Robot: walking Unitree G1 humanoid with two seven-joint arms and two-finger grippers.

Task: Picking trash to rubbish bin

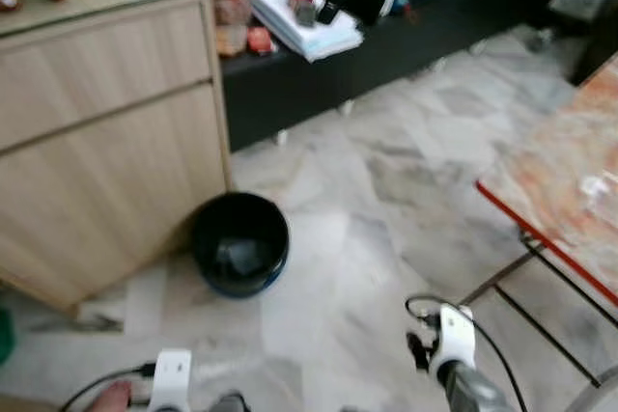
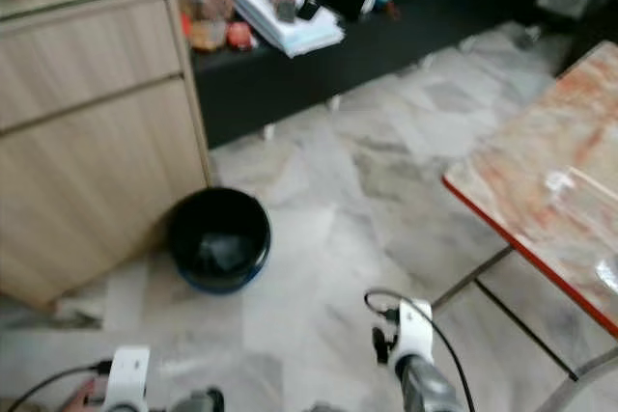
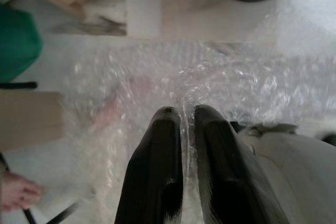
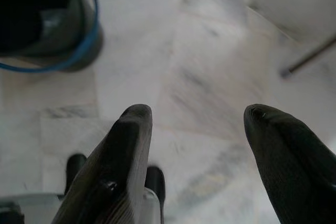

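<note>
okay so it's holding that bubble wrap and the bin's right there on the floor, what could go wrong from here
The left end effector pinches only a thin fold of the bubble wrap, so the slippery sheet may slide out before reaching the black bin. The sheet looks wide against the bin's mouth, so part may drape over the rim. A person's bare foot is close by, so a swing could brush it.

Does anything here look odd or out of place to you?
Only mildly: the left tool is pinched shut on a crumpled sheet of bubble wrap, trash not yet in the black bin standing beside the wooden cabinet. Nothing looks spilled or broken.
</note>
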